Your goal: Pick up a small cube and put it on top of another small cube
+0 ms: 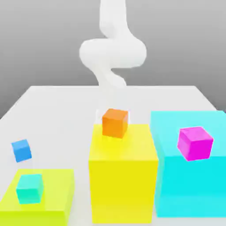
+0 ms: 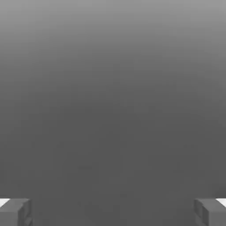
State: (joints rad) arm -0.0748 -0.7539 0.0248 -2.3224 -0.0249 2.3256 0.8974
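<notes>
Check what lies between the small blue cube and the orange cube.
In the exterior view, only bare white table separates the small blue cube from the orange cube, which sits on the tall yellow block.

small cube point(image 1: 21, 150): bright blue
teal cube point(image 1: 30, 188): teal
blocks: yellow point(image 1: 123, 176), cyan point(image 1: 190, 181), lime point(image 1: 53, 194)
cubes: orange point(image 1: 115, 123), magenta point(image 1: 195, 143)
arm point(image 1: 112, 48): white

Small cube point(image 1: 21, 150) on the table point(image 1: 57, 106), behind low block point(image 1: 53, 194).
</notes>
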